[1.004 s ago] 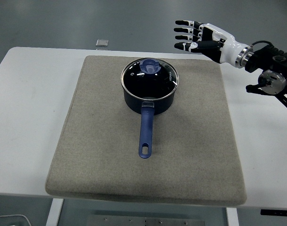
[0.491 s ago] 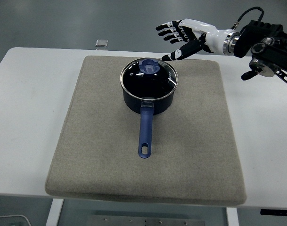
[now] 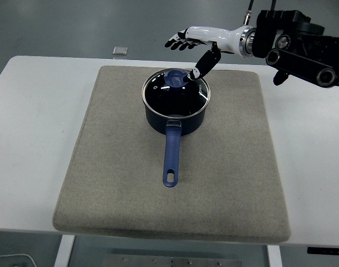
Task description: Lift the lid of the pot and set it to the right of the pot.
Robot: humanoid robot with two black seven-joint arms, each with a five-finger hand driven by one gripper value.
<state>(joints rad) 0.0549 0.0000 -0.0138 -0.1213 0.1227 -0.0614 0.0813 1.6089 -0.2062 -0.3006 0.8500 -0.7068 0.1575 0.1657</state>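
Observation:
A dark blue pot (image 3: 175,111) with a long blue handle (image 3: 171,157) stands on a grey mat (image 3: 119,167), handle toward the near edge. A glass lid (image 3: 177,90) with a blue knob (image 3: 175,78) lies on the pot. My right hand (image 3: 186,53) hovers just above and behind the knob, fingers spread open, thumb pointing down close to the knob's right side. It holds nothing. The left arm is out of view.
The mat covers most of the white table (image 3: 30,128). A small grey square object (image 3: 120,50) lies at the table's far edge, left of the hand. The right arm's black forearm (image 3: 297,41) hangs over the far right of the table.
My right hand has moved left and a little forward, from right of the pot to over the lid's knob, with its thumb lowered toward the knob. The pot and lid have not moved.

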